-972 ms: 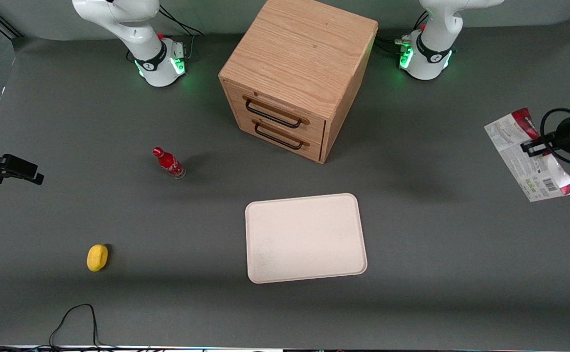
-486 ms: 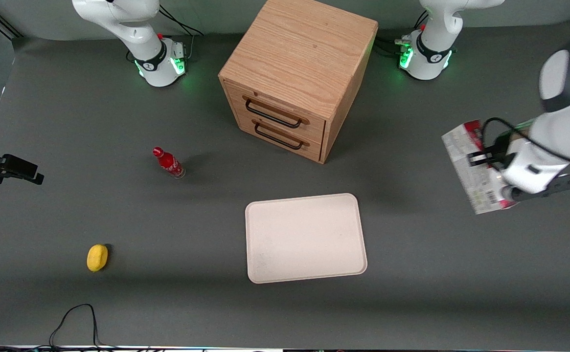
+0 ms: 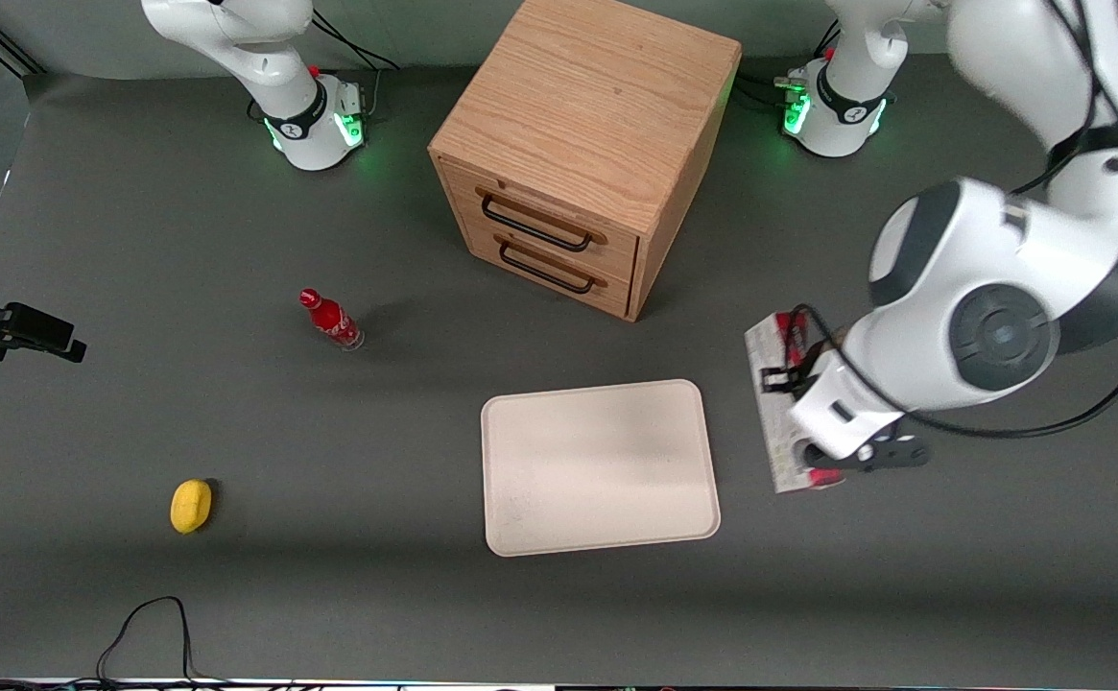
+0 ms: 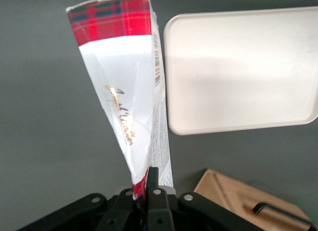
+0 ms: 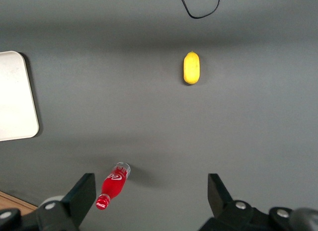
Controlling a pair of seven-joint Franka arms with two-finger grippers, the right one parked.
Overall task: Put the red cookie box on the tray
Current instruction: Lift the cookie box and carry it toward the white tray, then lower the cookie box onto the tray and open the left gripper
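Note:
The red cookie box (image 3: 773, 437) hangs above the table, clamped at one red end by my left gripper (image 3: 801, 411), which is shut on it. It hangs just beside the short edge of the cream tray (image 3: 600, 467), on the working arm's side, and does not overlap the tray. In the left wrist view the box (image 4: 119, 92) runs away from the gripper (image 4: 147, 185), its tartan-red end farthest off. The tray (image 4: 238, 72) lies next to it with nothing on it. The arm's wrist hides part of the box in the front view.
A wooden two-drawer cabinet (image 3: 582, 144) stands farther from the front camera than the tray, drawers closed. A small red bottle (image 3: 330, 320) and a yellow fruit (image 3: 191, 505) sit toward the parked arm's end. A black cable (image 3: 151, 624) loops at the near table edge.
The left arm has carried the box from the working arm's end of the table toward the tray and nearer the front camera. The grip on the box is unchanged.

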